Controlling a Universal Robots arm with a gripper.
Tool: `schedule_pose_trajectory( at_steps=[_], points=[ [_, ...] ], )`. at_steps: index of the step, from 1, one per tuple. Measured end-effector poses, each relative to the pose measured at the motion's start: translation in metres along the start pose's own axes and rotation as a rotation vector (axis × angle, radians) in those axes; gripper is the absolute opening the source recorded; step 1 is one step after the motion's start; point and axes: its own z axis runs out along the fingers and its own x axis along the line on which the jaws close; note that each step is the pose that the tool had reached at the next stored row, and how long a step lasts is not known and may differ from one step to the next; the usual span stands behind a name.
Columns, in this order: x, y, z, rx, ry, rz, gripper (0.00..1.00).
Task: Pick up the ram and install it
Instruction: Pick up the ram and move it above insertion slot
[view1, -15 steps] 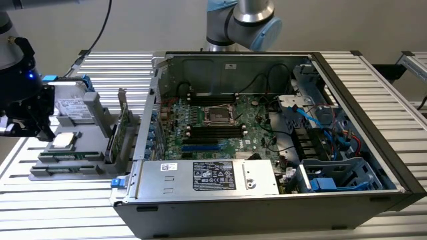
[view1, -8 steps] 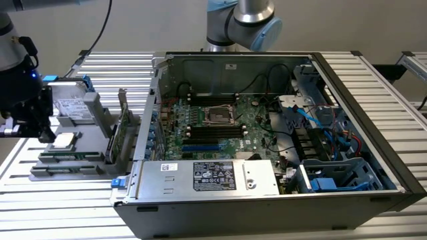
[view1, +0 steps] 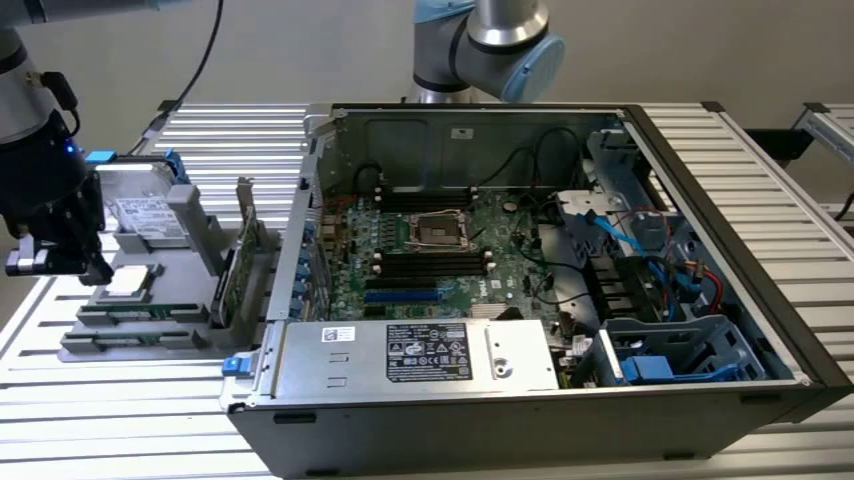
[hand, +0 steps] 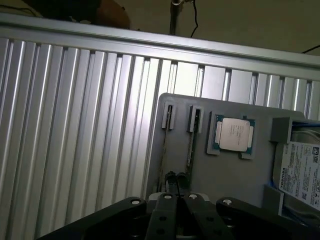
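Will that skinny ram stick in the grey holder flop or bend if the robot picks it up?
Probably stiff, not floppy: the ram looks like a thin straight board standing on edge in the grey holder. Likely light, since it is so narrow. Pushed sideways it might tip, though end clips seem to hold it.

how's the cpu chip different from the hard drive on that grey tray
The square silver-capped processor chip is smaller and lies flat; the rectangular silver hard drive is bigger and sits propped up. The chip has a green rim, the drive blue clips and a white label. Both rest on the grey tray.
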Motion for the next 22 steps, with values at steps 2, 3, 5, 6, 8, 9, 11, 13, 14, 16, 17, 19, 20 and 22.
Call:
schedule_pose_trajectory(
  at_steps=[2,3,5,6,8,9,11,13,14,16,17,19,20,22],
  points=[
    [0.000,0.0001,0.0000,0.0000,0.0000,0.000,0.10],
    [0.000,0.0001,0.0000,0.0000,0.0000,0.000,0.12],
    [0.000,0.0001,0.0000,0.0000,0.0000,0.000,0.18],
    [0.000,0.0001,0.0001,0.0000,0.0000,0.000,0.24],
    [0.000,0.0001,0.0001,0.0000,0.0000,0.000,0.24],
    [0.000,0.0000,0.0016,0.0008,0.0001,0.000,0.31],
    [0.000,-0.0004,0.0049,0.0030,0.0004,0.000,0.31],
    [0.000,-0.0008,0.0085,0.0046,0.0006,0.000,0.31],
    [0.000,-0.0010,0.0104,0.0053,0.0006,0.000,0.31],
    [0.000,-0.0014,0.0141,0.0062,0.0006,0.000,0.31],
    [0.000,-0.0015,0.0159,0.0063,0.0008,0.000,0.31],
    [0.000,-0.0018,0.0195,0.0066,0.0007,0.000,0.31],
    [0.000,-0.0020,0.0212,0.0066,0.0008,0.000,0.31],
    [0.000,-0.0023,0.0248,0.0066,0.0008,0.000,0.31]
  ],
)
